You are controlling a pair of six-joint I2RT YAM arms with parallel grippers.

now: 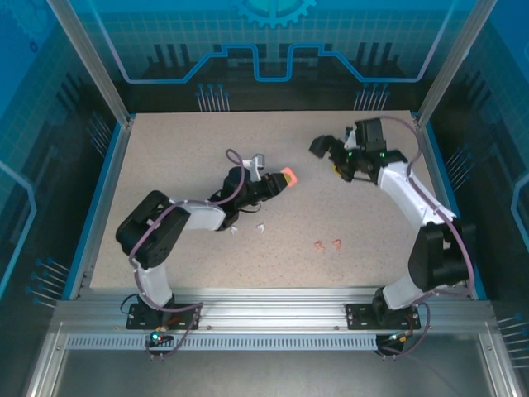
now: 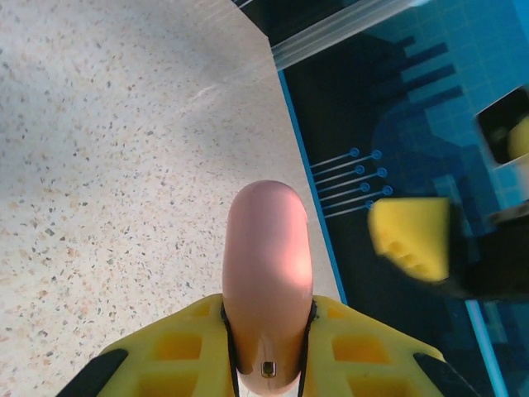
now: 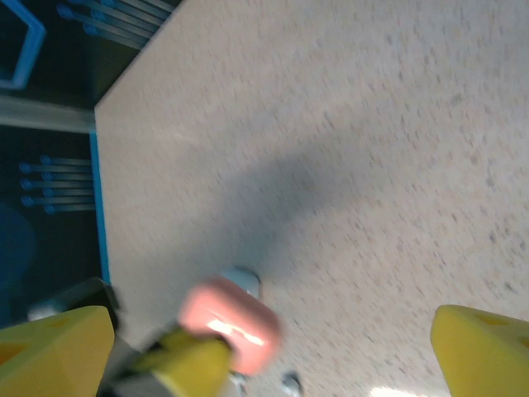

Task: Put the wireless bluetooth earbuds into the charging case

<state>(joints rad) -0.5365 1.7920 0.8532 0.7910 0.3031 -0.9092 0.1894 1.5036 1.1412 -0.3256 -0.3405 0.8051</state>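
Observation:
My left gripper (image 1: 279,182) is shut on a salmon-pink charging case (image 1: 288,177) and holds it above the middle of the table. In the left wrist view the closed case (image 2: 267,265) sticks out between the yellow fingers (image 2: 178,351). My right gripper (image 1: 331,157) hangs to the right of it with its jaws wide open and nothing between them. In the right wrist view the pink case (image 3: 230,321) is blurred, low between the spread fingertips (image 3: 58,343). Two white earbuds (image 1: 235,230) and two pink earbuds (image 1: 318,244) lie on the table nearer the arm bases.
A small white case-like object (image 1: 258,160) lies just behind the left gripper. The speckled table (image 1: 182,165) ends in a blue rim (image 1: 106,190) with glass walls around it. The right gripper's yellow finger (image 2: 409,236) appears close to the right of the held case.

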